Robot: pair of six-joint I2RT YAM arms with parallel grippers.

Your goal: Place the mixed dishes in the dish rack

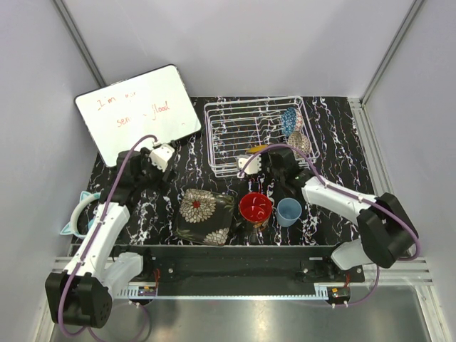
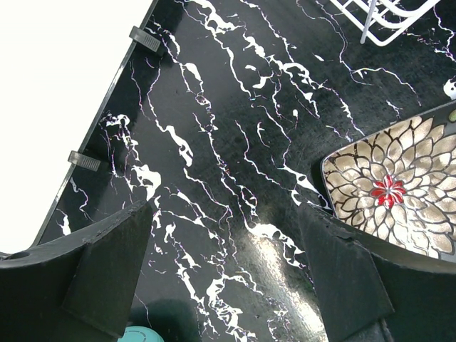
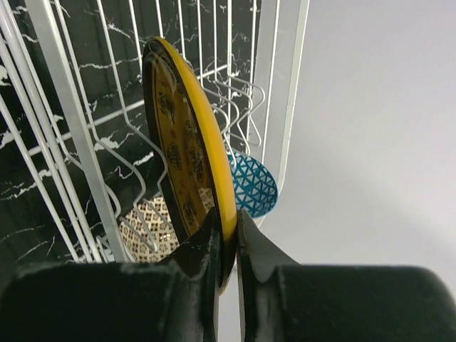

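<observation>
- Yellow-and-dark plate (image 3: 187, 160): it stands on edge and leans a little among the wire dividers at the near side of the dish rack (image 1: 235, 121). I cannot tell whether its lower rim sits in a slot.
- Right gripper (image 3: 228, 246): the fingers are clamped on the plate's rim, one on each face. They cover only a narrow strip of the edge.
- In the rack: a blue patterned bowl (image 1: 288, 122) stands at the far right. A beige patterned dish (image 1: 300, 143) sits just near of it.
- On the table (image 2: 235, 142), near of the rack: the floral dish (image 1: 205, 216) is to the left, the red bowl (image 1: 255, 206) in the middle and the pale blue cup (image 1: 288, 211) to the right. None of these is loaded.
- Left gripper (image 2: 228, 285): the jaws are apart and hold nothing. It hangs over bare marbled surface between the white board (image 2: 50, 85) and the floral dish.
- Risk, slip: the grip on the rim is thin. If the rim catches a divider wire as it goes down, the plate may pivot or slide out of the fingers.
- Risk, early release: if the plate is let go before it settles between two wires, it may fall flat or tip over the near rail toward the red bowl.
- Risk, rack shift: the wire basket looks light. A sideways push from the plate could move it along the table.
- Risk, collision: the right forearm runs just beside the cup. A low withdrawal could knock it over.
</observation>
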